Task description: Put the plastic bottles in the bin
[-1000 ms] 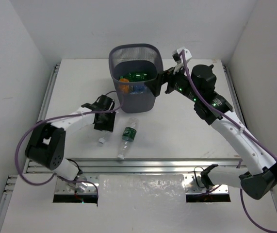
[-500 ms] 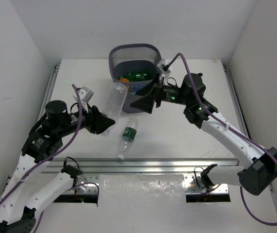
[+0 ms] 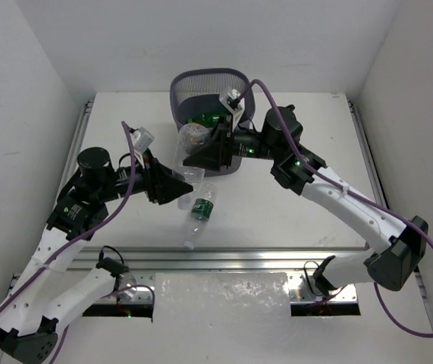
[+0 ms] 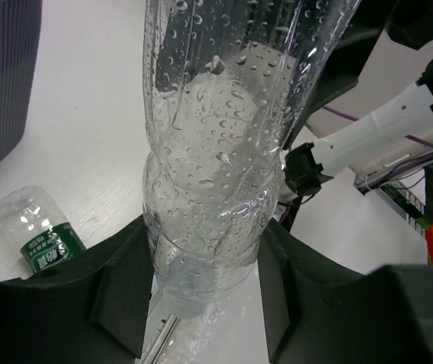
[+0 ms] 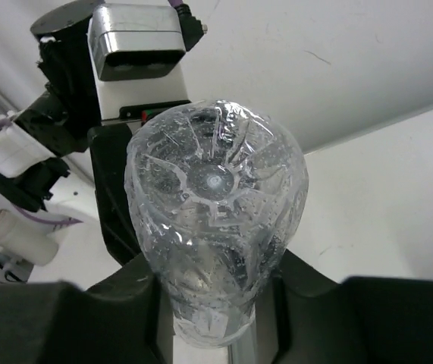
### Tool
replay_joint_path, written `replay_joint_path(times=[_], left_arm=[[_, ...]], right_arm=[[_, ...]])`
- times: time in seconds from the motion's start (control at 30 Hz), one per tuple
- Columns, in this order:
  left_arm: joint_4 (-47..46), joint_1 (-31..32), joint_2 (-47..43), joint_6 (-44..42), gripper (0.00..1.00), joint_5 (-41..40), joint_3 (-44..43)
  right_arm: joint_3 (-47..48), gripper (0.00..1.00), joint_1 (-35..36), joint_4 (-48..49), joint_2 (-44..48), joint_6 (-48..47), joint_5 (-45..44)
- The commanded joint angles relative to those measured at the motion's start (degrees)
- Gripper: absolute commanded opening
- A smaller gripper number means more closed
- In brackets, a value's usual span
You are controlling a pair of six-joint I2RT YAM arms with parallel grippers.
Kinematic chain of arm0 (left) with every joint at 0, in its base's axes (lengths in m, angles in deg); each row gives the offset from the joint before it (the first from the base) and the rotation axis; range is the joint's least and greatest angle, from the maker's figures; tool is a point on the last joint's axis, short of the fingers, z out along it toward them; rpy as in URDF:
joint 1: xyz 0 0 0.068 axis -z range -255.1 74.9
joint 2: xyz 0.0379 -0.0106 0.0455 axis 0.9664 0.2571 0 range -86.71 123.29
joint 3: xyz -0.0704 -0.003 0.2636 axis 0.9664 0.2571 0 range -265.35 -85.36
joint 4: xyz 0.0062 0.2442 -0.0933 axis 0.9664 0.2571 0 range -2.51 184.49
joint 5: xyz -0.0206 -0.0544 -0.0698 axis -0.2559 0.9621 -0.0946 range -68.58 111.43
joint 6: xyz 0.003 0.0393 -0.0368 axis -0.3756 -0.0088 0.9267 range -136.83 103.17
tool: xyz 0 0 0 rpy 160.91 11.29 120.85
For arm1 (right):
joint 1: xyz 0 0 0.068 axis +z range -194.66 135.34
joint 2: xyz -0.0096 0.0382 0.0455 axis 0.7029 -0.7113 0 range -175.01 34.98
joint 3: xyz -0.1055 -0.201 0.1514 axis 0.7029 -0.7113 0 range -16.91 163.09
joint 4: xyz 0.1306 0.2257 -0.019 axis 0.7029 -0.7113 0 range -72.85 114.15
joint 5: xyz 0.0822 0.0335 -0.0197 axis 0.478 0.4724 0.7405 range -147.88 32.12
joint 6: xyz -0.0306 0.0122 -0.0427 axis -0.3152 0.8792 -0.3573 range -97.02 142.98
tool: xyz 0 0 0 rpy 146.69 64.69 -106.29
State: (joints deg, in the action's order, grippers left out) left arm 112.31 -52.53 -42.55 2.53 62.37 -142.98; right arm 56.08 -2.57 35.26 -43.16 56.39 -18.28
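In front of the bin [image 3: 208,76], near the table [image 3: 307,220]'s far edge, a clear bottle [image 3: 188,144] is held off the surface. The left gripper [image 3: 189,182] is clamped on its lower end and the right gripper [image 3: 193,158] on its upper part (base toward that wrist camera). A green-labelled bottle [image 3: 200,209] is laid toward the near edge.

White walls [image 3: 201,38], white table [image 3: 277,220], metal rail [image 3: 261,258] at near edge.

White table [image 3: 125,121], bin [image 3: 180,98], green-labelled bottle [image 3: 199,212]
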Motion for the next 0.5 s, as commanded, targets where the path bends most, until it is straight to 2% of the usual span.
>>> replay_joint_path(times=[0.0, 0.03, 0.07, 0.1, 0.23, 0.27, 0.3, 0.4, 0.47], left_arm=[[-3.8, 0.3, -0.5, -1.5, 0.3, 0.3, -1.0], [-3.4, 0.3, -0.7, -1.6, 0.34, -1.0, -1.1], [-2.6, 0.3, -1.2, -1.4, 0.98, -3.6, -1.2], [-1.4, 0.3, -1.2, -2.0, 1.0, -9.9, -1.4], [8.9, 0.3, -1.9, -4.8, 1.0, -27.3, -1.4], [9.8, 0.3, -2.4, -5.8, 1.0, -29.3, -0.4], [10.6, 0.3, -2.5, -6.2, 1.0, -30.9, 1.7], [10.3, 0.3, -0.5, -5.6, 1.0, -30.9, 4.7], [8.5, 0.4, 2.7, -4.2, 1.0, -29.1, 5.8]], right_arm=[[5.5, 0.23, 0.3, -3.2, -0.9, -5.2, -7.6], [6.9, 0.01, 0.3, -6.2, -1.7, -6.2, -9.6], [8.9, 0.0, 0.3, -7.6, -2.1, -6.9, -11.4], [9.6, 0.0, 0.3, -9.1, -2.2, -7.8, -12.9], [16.2, 0.0, 0.0, -14.5, -3.9, -14.6, -32.5], [20.4, 0.0, -0.4, -15.5, -5.1, -16.1, -39.3], [22.8, 0.0, -1.5, -17.4, -6.5, -18.6, -41.8], [31.6, 0.0, -4.4, -19.2, -13.2, -21.6, -46.1], [37.6, 0.05, -6.0, -19.9, -19.2, -22.3, -45.9]])
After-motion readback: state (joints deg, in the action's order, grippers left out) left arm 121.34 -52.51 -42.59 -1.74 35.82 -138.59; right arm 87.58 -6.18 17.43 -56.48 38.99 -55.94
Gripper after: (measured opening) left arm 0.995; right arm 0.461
